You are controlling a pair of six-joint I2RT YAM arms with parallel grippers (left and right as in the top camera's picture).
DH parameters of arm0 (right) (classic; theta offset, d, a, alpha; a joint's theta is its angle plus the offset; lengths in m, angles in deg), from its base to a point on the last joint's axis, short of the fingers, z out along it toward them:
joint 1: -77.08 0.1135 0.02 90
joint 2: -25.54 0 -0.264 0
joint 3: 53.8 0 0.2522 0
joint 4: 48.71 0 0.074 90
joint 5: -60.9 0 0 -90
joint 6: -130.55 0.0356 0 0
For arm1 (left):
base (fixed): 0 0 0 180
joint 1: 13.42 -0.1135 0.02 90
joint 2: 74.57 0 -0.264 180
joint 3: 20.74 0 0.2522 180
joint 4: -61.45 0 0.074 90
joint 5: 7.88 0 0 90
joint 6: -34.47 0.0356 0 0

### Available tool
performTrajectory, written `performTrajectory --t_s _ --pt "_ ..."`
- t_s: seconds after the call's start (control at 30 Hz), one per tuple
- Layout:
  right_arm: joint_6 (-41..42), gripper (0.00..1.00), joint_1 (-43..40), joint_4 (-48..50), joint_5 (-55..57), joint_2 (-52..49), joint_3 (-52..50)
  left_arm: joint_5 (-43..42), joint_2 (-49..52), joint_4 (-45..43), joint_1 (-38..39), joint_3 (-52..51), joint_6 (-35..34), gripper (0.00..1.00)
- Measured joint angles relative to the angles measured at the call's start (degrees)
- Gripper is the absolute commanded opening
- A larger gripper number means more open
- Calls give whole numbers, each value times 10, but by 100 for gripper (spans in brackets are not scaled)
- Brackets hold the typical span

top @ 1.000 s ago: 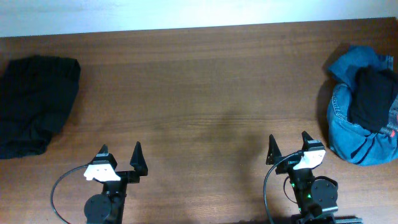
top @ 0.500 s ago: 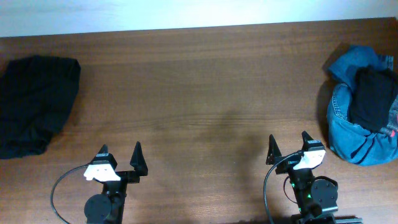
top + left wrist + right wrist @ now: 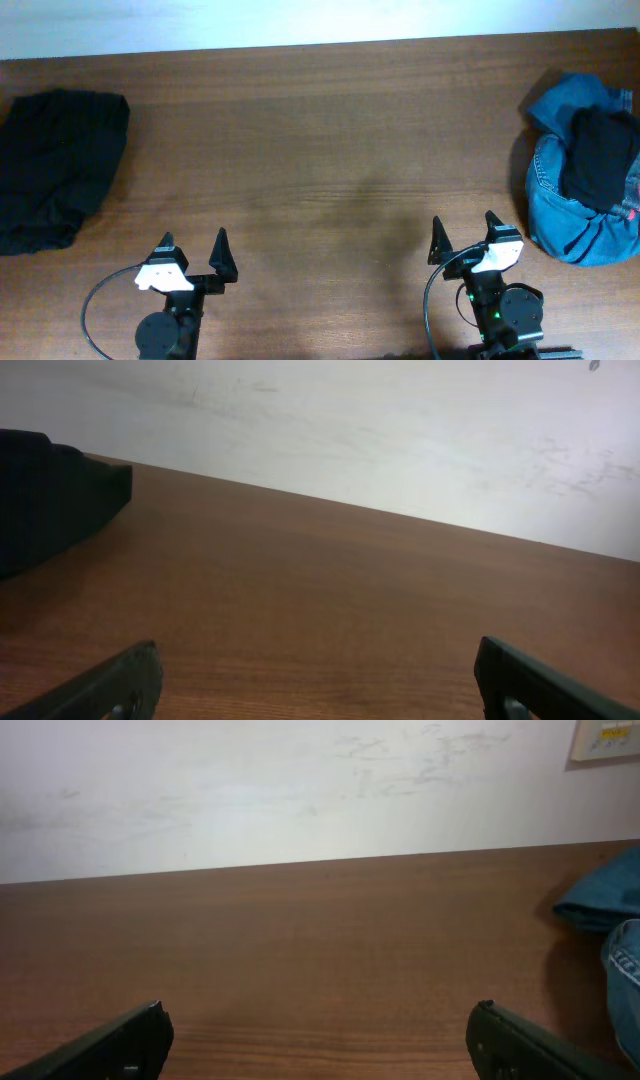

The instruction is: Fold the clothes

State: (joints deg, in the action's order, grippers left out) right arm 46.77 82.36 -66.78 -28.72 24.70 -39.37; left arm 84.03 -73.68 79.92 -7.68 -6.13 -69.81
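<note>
Overhead view puts the task at its very start, by the look of things. The trousers (image 3: 598, 155) lie as a crumpled black wad on top of the denim (image 3: 570, 215) at the right edge of the table (image 3: 330, 150). A speck of red and a little grey show at their right side. No leg is laid out and no fold is visible, so none of the folding appears done. At the far left edge sits a black heap (image 3: 55, 165), lumpy and roughly squared. Whether it is a folded garment or only a dropped one cannot be told.

The left gripper (image 3: 193, 240) and the right gripper (image 3: 463, 225) both rest at the near edge, jaws spread wide and empty, touching no cloth. Each wrist view agrees: only bare wood lies between the jaws. The right gripper is the nearer to the trousers, though well apart from them.

Judged from this, all of the task is left. The trousers must be lifted off the denim, brought to the middle of the table and spread flat. Then leg goes on leg and they are folded down. The thin fabric will likely sag and bunch, so both arms may be needed to flatten it.
</note>
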Motion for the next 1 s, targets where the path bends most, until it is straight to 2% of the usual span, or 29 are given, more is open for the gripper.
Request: performTrajectory --t_s 1.0 --pt "0 99 0 0 0 0 0 0 0 0 0 0 0 99"
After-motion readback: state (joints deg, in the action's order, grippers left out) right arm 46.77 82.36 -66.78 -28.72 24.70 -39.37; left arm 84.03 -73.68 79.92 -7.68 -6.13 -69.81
